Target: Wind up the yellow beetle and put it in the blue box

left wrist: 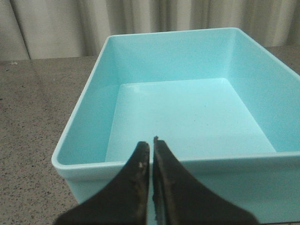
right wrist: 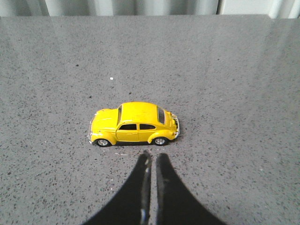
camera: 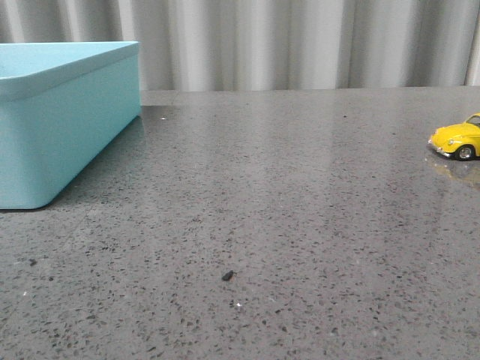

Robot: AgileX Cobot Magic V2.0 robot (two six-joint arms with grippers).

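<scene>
Car and box cut off at opposite edges of the front view, neither arm visible there.

Only the front half of the yellow car [camera: 456, 140] shows at the right edge, and the blue box [camera: 52, 127] runs off the left edge. In the right wrist view the whole car [right wrist: 134, 124] stands side-on on its wheels just beyond the right pincer [right wrist: 152, 159], not touching it; the tips sit nearly together, holding nothing. The left pincer [left wrist: 151, 147] hangs at the near rim of the box [left wrist: 168, 164], tips together, also holding nothing. The bench [camera: 285, 225] is speckled grey stone, with a pale pleated curtain [camera: 300, 41] behind.
</scene>
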